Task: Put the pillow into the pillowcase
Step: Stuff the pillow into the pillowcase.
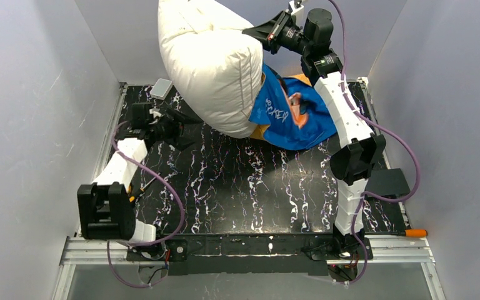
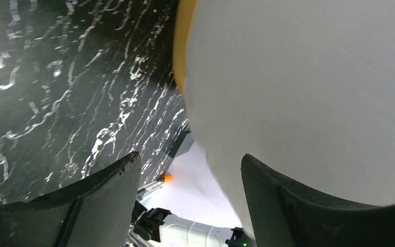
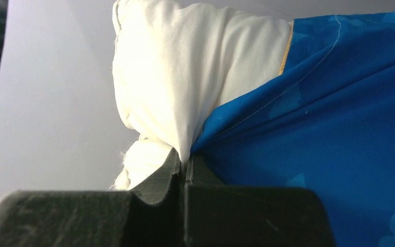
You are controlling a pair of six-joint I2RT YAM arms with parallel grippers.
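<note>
The plump white pillow (image 1: 209, 62) hangs lifted over the back of the table, its lower end near the tabletop. My right gripper (image 1: 257, 30) is up high, shut on a bunched fold of the pillow (image 3: 175, 67). The hem of the blue pillowcase (image 3: 339, 128) runs into the same pinch (image 3: 185, 160). The pillowcase (image 1: 287, 119) drapes down the pillow's right side onto the table. My left gripper (image 1: 178, 132) is low at the pillow's left, open (image 2: 189, 157). The pillow (image 2: 298, 92) bulges against its right finger, with an orange edge of the pillowcase (image 2: 181, 46) above.
The black marbled table (image 1: 237, 187) sits between grey walls. A small white box (image 1: 160, 88) lies at the back left corner. A black pad (image 1: 389, 182) and an orange-tipped tool (image 1: 415, 232) lie at the right edge.
</note>
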